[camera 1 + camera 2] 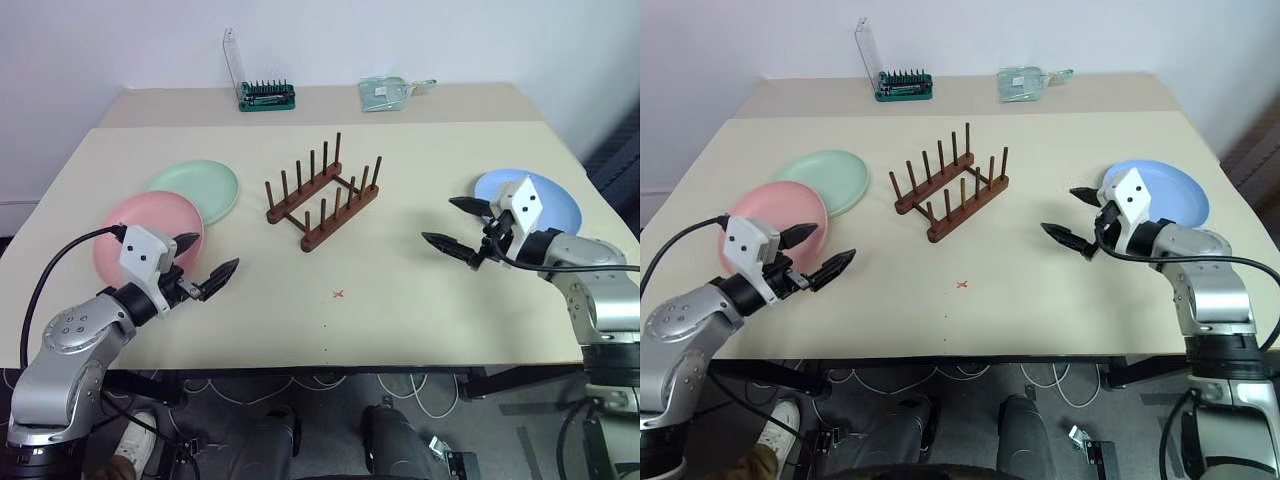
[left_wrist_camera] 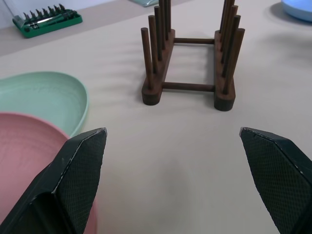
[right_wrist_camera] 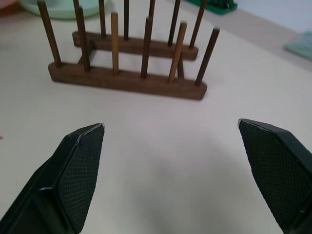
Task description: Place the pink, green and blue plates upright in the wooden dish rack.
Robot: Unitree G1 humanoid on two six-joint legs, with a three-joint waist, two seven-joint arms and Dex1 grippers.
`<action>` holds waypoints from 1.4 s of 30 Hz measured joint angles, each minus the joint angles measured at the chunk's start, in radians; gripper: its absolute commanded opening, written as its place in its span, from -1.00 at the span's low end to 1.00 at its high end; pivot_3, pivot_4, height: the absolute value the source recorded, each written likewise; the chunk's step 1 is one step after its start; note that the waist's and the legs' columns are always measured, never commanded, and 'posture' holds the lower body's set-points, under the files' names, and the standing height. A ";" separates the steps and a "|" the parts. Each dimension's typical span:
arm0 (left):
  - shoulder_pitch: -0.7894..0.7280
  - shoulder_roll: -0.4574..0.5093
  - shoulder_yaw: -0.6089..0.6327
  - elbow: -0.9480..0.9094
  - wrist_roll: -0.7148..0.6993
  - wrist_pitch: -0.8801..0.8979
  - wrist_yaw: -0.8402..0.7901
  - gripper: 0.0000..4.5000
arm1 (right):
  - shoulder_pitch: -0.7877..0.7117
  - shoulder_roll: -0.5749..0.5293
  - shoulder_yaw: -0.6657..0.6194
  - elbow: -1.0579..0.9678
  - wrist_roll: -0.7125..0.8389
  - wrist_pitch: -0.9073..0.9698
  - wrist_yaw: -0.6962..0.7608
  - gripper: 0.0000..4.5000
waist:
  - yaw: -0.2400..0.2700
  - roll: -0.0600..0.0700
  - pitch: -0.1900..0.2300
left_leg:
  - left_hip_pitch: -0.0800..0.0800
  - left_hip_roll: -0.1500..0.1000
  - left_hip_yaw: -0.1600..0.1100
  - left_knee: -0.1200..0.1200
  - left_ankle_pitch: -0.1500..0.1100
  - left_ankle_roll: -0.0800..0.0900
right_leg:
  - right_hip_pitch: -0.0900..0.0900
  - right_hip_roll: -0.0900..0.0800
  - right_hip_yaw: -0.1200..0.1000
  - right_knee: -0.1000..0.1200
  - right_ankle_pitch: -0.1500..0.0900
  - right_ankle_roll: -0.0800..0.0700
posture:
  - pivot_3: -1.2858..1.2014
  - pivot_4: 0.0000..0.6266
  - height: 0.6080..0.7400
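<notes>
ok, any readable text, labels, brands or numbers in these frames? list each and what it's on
None readable.
Clear packet at the table's far edge: possible print inside, too small to read.
Green bit case: no legible label.
Small red x mark on the table: a sign, not text.

Beige table (image 1: 400, 290) with wooden dish rack (image 1: 322, 192), pink plate (image 1: 140, 230), green plate (image 1: 200, 187), blue plate (image 1: 552, 195)

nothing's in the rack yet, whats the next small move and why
Probably lower the open left gripper onto the pink plate's near rim: it hovers right there, the pink plate overlaps the green plate, and the wooden dish rack stands empty.
</notes>
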 measured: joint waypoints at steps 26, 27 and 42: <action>-0.140 0.005 -0.264 0.152 0.113 -0.054 -0.095 1.00 | 0.268 0.016 -0.050 -0.168 0.029 -0.010 -0.018 0.99 | -0.003 0.000 0.000 | 0.001 0.001 0.006 -0.001 0.000 0.000 | -0.001 0.001 0.006 0.000 0.000 0.000 | 0.03 -0.52 1.00; -0.150 -0.002 -0.280 0.172 0.126 -0.064 -0.102 1.00 | 0.268 0.025 -0.050 -0.182 0.034 -0.007 -0.025 0.99 | -0.002 0.000 0.000 | 0.001 0.001 0.006 -0.001 0.000 0.000 | -0.001 0.001 0.006 0.000 0.000 0.000 | 0.03 -0.52 1.00; -0.445 -0.301 -0.445 0.696 0.351 -0.314 -0.016 1.00 | 0.301 0.088 -0.011 -0.362 0.073 0.079 -0.105 0.99 | 0.025 0.000 0.000 | 0.001 0.000 0.007 0.001 0.000 0.000 | -0.001 0.001 0.006 -0.001 0.001 0.002 | 0.03 -0.52 1.00</action>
